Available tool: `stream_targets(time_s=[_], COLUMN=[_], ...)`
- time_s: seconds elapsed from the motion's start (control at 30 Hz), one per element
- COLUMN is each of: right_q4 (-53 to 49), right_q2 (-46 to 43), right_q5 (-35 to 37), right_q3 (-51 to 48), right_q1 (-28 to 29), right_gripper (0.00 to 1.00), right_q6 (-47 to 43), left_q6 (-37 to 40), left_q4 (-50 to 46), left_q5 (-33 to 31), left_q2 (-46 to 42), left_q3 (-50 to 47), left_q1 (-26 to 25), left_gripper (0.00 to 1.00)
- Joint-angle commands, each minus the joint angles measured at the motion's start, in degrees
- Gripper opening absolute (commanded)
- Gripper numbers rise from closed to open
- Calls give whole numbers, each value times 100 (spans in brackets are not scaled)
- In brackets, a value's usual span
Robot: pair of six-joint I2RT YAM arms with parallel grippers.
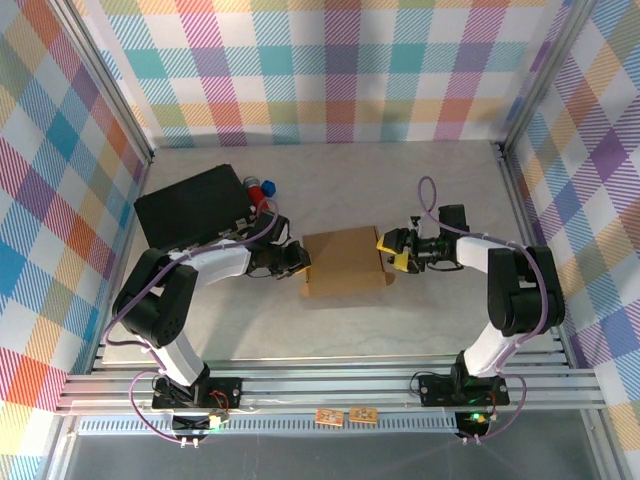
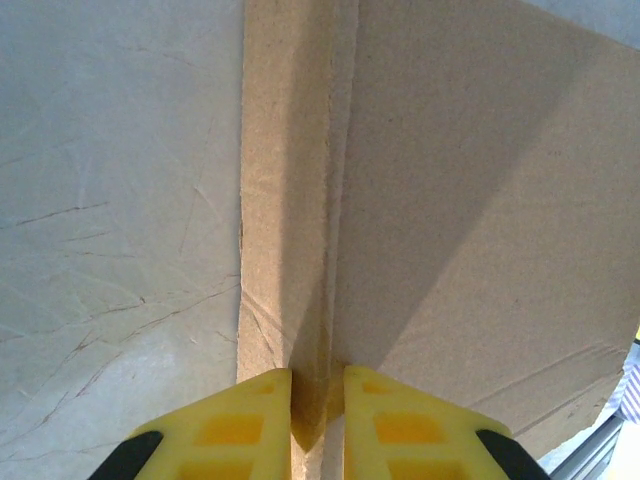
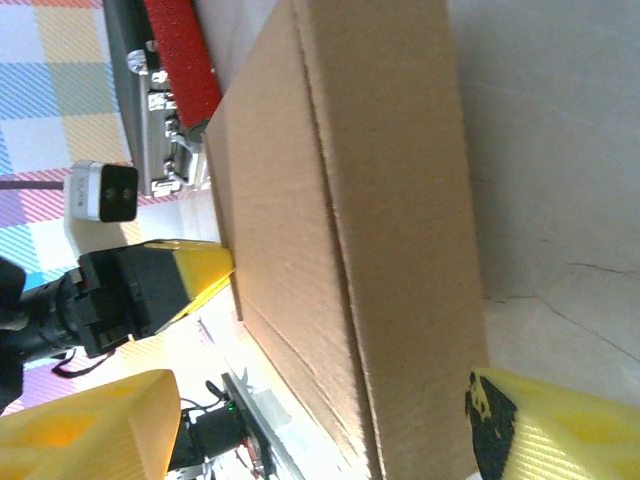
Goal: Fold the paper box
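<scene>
The paper box point(image 1: 345, 262) is a partly folded brown cardboard piece lying mid-table between both arms. My left gripper point(image 1: 298, 260) is at its left edge. In the left wrist view, its yellow fingers point(image 2: 230, 425) are shut on a raised cardboard fold point(image 2: 290, 200) of the paper box point(image 2: 480, 220). My right gripper point(image 1: 393, 250) is at the box's right edge. In the right wrist view, my right gripper point(image 3: 325, 400) stands open with its yellow fingertips point(image 3: 540, 425) wide apart on either side of the box point(image 3: 340, 180), not pressing on it.
A black case point(image 1: 190, 205) lies at the back left, with a red and blue object point(image 1: 262, 188) next to it. Metal rails point(image 1: 330, 385) run along the near edge, with two small brown pieces point(image 1: 345, 415) on them. Checkered walls enclose the table.
</scene>
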Motion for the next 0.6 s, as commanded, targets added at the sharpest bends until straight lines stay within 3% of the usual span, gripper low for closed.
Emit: stream_targets(time_s=[0.0,0.2,0.4,0.57], right_q4=[15,-417,-395,-402], right_q2=[353,318,916,1173], right_q5=[-305,307,-430,-428], right_q3=[217,318,715,955], right_q1=[118,140,321,626], right_gripper=[75,75,75,73], right_q6=[-59,-345,-366,-378], left_q6=[135,243,348,374], left_q4=[-470,-620,-657,-661], left_q5=[-180,-294,-315,-286], left_q2=[261,257,259,331], left_q3=[-50,-96,-252,-203], left_q1=[65,142,236,276], left_gripper=[14,12,12,12])
